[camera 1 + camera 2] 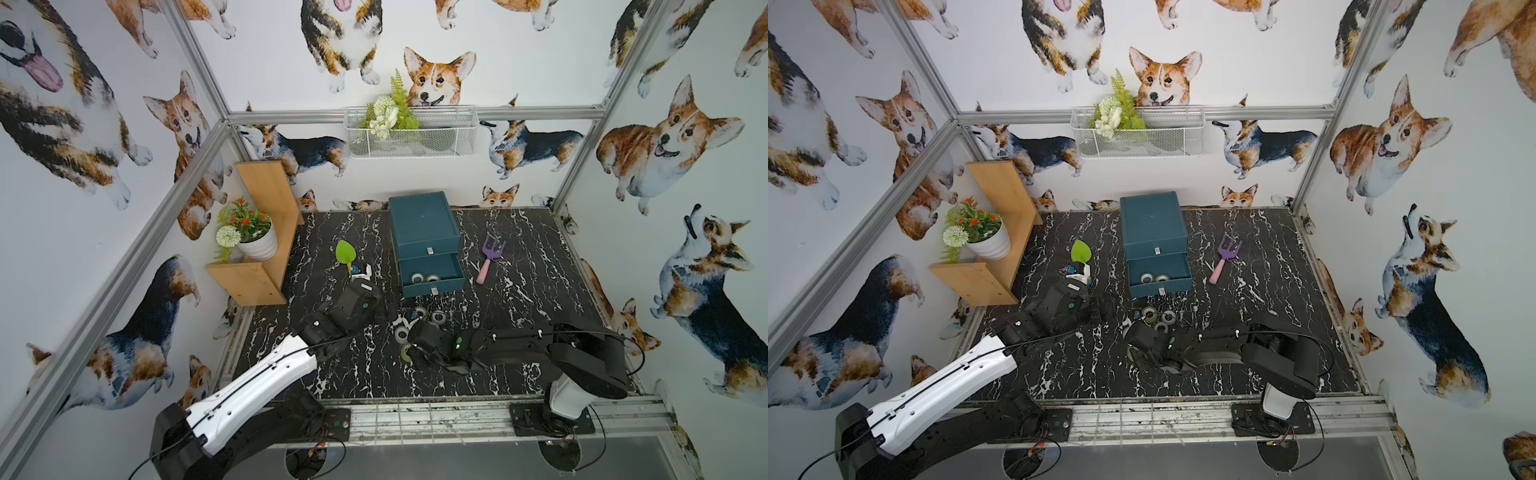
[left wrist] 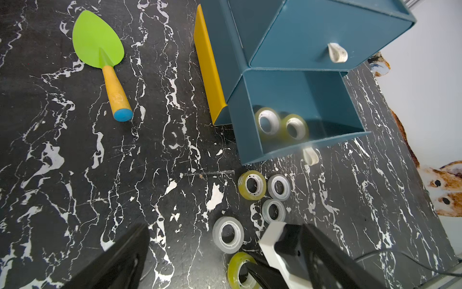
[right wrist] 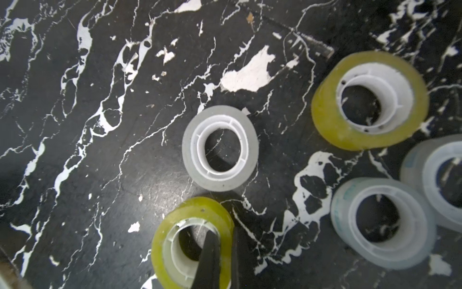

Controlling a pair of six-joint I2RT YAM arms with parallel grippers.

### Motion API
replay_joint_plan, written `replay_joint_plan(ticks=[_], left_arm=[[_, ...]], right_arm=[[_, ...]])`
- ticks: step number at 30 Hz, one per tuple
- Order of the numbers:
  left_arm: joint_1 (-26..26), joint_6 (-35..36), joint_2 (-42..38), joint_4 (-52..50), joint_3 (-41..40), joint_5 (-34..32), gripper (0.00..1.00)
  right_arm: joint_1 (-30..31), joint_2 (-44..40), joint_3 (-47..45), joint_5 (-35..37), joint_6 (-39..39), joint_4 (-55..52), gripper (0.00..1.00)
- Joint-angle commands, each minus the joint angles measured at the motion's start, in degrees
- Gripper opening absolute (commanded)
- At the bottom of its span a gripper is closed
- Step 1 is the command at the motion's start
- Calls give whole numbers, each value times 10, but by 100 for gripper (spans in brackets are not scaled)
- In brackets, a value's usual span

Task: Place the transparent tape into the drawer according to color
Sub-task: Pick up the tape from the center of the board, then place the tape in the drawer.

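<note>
Right wrist: right fingers (image 3: 208,259) pinch yellow-green tape (image 3: 160,244) wall, one inside core.

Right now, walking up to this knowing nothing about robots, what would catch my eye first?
Corgi wallpaper covers every wall around the black marble table. At the table's back middle stands a teal chest, one drawer pulled open with two yellow-green tape rolls inside. In front of it, the jaws of the right arm are shut on another yellow-green roll.

Corgi-print walls (image 1: 519,62) enclose a black marbled desk (image 1: 540,291); a wooden shelf (image 1: 266,191) holds potted flowers (image 1: 249,226); a wire basket (image 1: 436,139) hangs behind.
</note>
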Motion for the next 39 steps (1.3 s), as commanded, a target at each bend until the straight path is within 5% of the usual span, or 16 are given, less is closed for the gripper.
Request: replay_joint_plan(ticks=[1, 8, 14, 18, 27, 29, 33, 39], left_arm=[[0, 6, -1, 8, -4, 1, 99], [0, 2, -2, 18, -18, 13, 99], [0, -1, 8, 27, -31, 31, 99], [0, -6, 1, 31, -41, 37, 99], [-3, -15, 4, 40, -84, 52, 99], [-5, -15, 11, 43, -84, 52, 99], [-10, -15, 32, 53, -88, 55, 99], [-18, -18, 64, 76, -96, 59, 98]], right_arm=[[2, -29, -1, 2, 6, -5, 0], [-12, -151, 23, 51, -12, -55, 0], [-133, -228, 89, 75, -59, -76, 0], [-209, -187, 129, 62, -76, -78, 0], [-242, -94, 149, 101, -88, -54, 0], [-242, -83, 154, 106, -90, -57, 6], [-242, -84, 153, 101, -91, -51, 39], [-241, -112, 148, 89, -90, -47, 54]])
